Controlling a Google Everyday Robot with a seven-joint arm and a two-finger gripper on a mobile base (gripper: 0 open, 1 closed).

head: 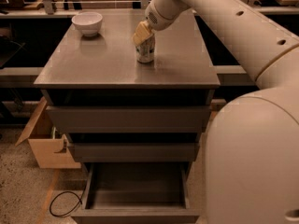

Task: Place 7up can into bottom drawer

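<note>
The 7up can (146,51) stands upright on the grey cabinet top (107,59), right of its centre. My gripper (142,33) comes down from the upper right and sits at the can's top, covering its upper left part. The can rests on the surface. The bottom drawer (135,186) is pulled out at the foot of the cabinet. Its dark interior shows and nothing lies in it. The two drawers above it are shut.
A white bowl (87,22) stands at the back left of the cabinet top. A cardboard box (44,146) sits on the floor left of the cabinet, with a black cable loop (63,204) beside the open drawer. My arm and base fill the right side.
</note>
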